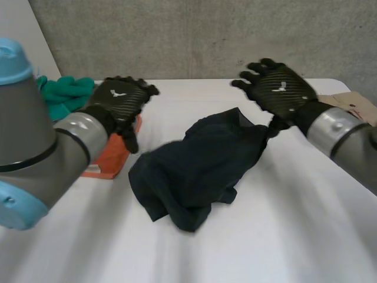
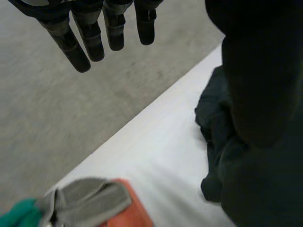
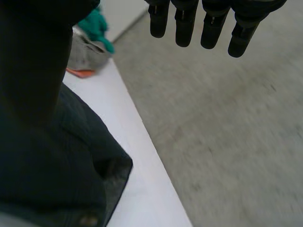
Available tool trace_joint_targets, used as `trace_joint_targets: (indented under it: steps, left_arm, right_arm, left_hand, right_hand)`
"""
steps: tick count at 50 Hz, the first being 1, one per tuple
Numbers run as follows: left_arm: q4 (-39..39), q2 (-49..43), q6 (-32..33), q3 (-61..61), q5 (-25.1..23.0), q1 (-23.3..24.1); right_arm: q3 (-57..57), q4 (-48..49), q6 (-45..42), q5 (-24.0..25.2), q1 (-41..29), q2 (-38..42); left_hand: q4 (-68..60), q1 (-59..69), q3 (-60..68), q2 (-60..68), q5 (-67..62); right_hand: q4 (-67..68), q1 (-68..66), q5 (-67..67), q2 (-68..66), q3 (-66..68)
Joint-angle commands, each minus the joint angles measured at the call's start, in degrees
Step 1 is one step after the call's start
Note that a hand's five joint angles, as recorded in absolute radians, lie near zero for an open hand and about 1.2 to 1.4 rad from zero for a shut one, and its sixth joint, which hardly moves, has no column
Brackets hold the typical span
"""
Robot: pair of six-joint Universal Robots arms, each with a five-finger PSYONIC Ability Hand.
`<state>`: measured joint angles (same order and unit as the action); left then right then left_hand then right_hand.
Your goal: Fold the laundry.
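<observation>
Dark garment point(image 1: 194, 171) lies crumpled in a heap on the middle of the white table point(image 1: 294, 236). Left of the garment, the left hand point(image 1: 121, 97) hovers over an orange cloth point(image 1: 115, 154). Its fingers point(image 2: 90, 42) are straight, a little apart and hold nothing. A green cloth point(image 1: 62, 94) lies further left of the garment, behind the orange one, with a grey cloth point(image 2: 87, 198) against them. Right of the garment, the right hand point(image 1: 280, 88) is raised, its fingers point(image 3: 210, 28) spread and empty. Its thumb points down at the garment's right edge; whether it touches, I cannot tell
</observation>
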<state>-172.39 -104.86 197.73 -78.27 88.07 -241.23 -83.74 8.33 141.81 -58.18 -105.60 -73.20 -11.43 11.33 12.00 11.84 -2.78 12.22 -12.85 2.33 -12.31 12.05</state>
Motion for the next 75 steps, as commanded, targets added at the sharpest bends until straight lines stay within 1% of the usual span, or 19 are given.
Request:
trace_joint_targets:
  steps: [1, 6, 11, 13, 16, 19, 20, 22, 23, 29, 33, 38, 44, 54, 58, 62, 70, 74, 75]
  left_arm:
    - [2.23, 3.00, -15.77, -9.08, 0.26, -3.01]
    - [2.50, -0.24, -20.62, -11.11, -0.97, -3.45]
    - [4.08, -7.01, -21.42, -9.80, -3.78, -3.46]
    - [6.00, -9.90, -21.16, -8.48, -6.49, -2.84]
    - [7.50, -12.37, -21.07, -6.81, -8.26, -2.14]
    - [7.25, -15.80, -21.51, -3.65, -7.57, -1.17]
    - [6.99, -16.33, -21.68, -2.94, -7.30, -0.91]
    - [6.63, -16.60, -22.03, -1.71, -6.60, -0.56]
    - [6.37, -16.51, -22.64, -0.23, -5.99, -0.38]
    - [7.51, -12.57, -23.44, 7.34, -1.33, -0.91]
    - [9.79, -6.07, -23.00, 12.96, 1.40, -1.61]
    - [12.95, 3.85, -19.41, 20.95, 1.05, -1.79]
    - [15.06, 10.11, -14.57, 28.95, -1.76, -1.78]
    - [17.97, 10.82, -14.65, 38.36, -1.94, -2.40]
    - [17.44, 6.53, -14.21, 41.00, -1.33, -3.54]
    - [15.95, -1.29, -13.51, 44.87, -0.62, -4.77]
    - [11.12, -24.49, -8.95, 57.17, -2.55, -5.48]
    - [9.36, -36.79, -6.05, 64.37, -2.47, -5.57]
    - [8.75, -41.43, -5.08, 67.08, -1.69, -5.74]
  right_arm:
    - [15.77, -15.33, -13.19, 0.09, -5.05, 12.18]
    - [25.19, -23.96, -19.37, -1.49, -7.43, 20.45]
    - [31.44, -28.63, -22.09, -4.48, -8.84, 27.93]
    - [33.02, -29.68, -24.02, -6.49, -9.28, 30.38]
    - [33.64, -29.78, -25.79, -8.26, -9.28, 31.27]
    - [33.21, -29.16, -25.97, -9.05, -9.02, 31.10]
    - [33.20, -28.81, -25.44, -9.05, -8.93, 30.84]
    - [32.86, -27.93, -23.78, -9.05, -8.75, 30.31]
    - [32.42, -26.71, -21.42, -9.40, -8.66, 29.53]
    - [29.69, -20.65, -10.08, -11.07, -7.26, 22.85]
    - [26.71, -15.72, -0.23, -12.74, -5.68, 14.42]
    - [23.98, -12.20, 10.05, -14.15, -3.05, 0.38]
    - [25.38, -11.93, 15.25, -13.45, 1.09, -9.84]
    - [27.76, -12.55, 20.79, -13.01, 1.62, -14.34]
    - [27.49, -12.02, 23.60, -12.74, 0.13, -13.11]
    - [27.67, -11.67, 24.31, -13.79, -1.98, -8.02]
    - [30.48, -11.23, 24.13, -21.35, -6.11, 5.77]
    - [31.80, -4.92, 23.52, -26.27, -9.01, 13.77]
    - [31.71, -0.73, 23.60, -28.45, -10.41, 16.74]
  left_hand:
    - [1.43, -1.33, -2.00, -1.84, 2.78]
    - [1.43, -1.33, -2.00, -1.84, 2.78]
    - [1.43, -1.33, -2.00, -1.84, 2.78]
    - [1.43, -1.33, -2.00, -1.84, 2.78]
    - [1.43, -1.33, -2.00, -1.84, 2.78]
    - [-1.23, 1.32, 0.65, 0.81, 0.13]
    - [-8.97, 9.06, 8.39, 8.55, -7.61]
    - [-35.50, 35.60, 34.93, 35.09, -34.15]
    - [-67.76, 67.85, 67.19, 67.35, -66.41]
    - [-68.57, 68.67, 68.00, 68.16, -67.22]
    - [-68.57, 68.67, 68.00, 68.16, -67.22]
    - [-68.57, 68.67, 68.00, 68.16, -67.22]
    - [-68.57, 68.67, 68.00, 68.16, -67.22]
    - [-68.57, 68.67, 68.00, 68.16, -67.22]
    - [-68.57, 68.67, 68.00, 68.16, -67.22]
    - [-68.57, 68.67, 68.00, 68.16, -67.22]
    - [-68.57, 68.67, 68.00, 68.16, -67.22]
    - [-68.57, 68.67, 68.00, 68.16, -67.22]
    - [-68.57, 68.67, 68.00, 68.16, -67.22]
  right_hand:
    - [-2.22, 2.85, -2.33, 2.31, -2.05]
    - [-2.22, 2.85, -2.33, 2.31, -2.05]
    - [-2.22, 2.85, -2.33, 2.31, -2.05]
    - [-2.22, 2.85, -2.33, 2.31, -2.05]
    - [4.99, -4.36, 4.88, -4.90, 5.15]
    - [30.15, -29.52, 30.04, -30.06, 30.31]
    - [39.91, -39.28, 39.80, -39.81, 40.07]
    - [60.42, -59.80, 60.32, -60.33, 60.59]
    - [67.71, -67.08, 67.60, -67.62, 67.87]
    - [67.78, -67.15, 67.67, -67.69, 67.95]
    - [67.78, -67.15, 67.67, -67.69, 67.95]
    - [67.78, -67.15, 67.67, -67.69, 67.95]
    - [67.78, -67.15, 67.67, -67.69, 67.95]
    - [67.78, -67.15, 67.67, -67.69, 67.95]
    - [67.78, -67.15, 67.67, -67.69, 67.95]
    - [67.78, -67.15, 67.67, -67.69, 67.95]
    - [67.78, -67.15, 67.67, -67.69, 67.95]
    - [67.78, -67.15, 67.67, -67.69, 67.95]
    - [67.78, -67.15, 67.67, -67.69, 67.95]
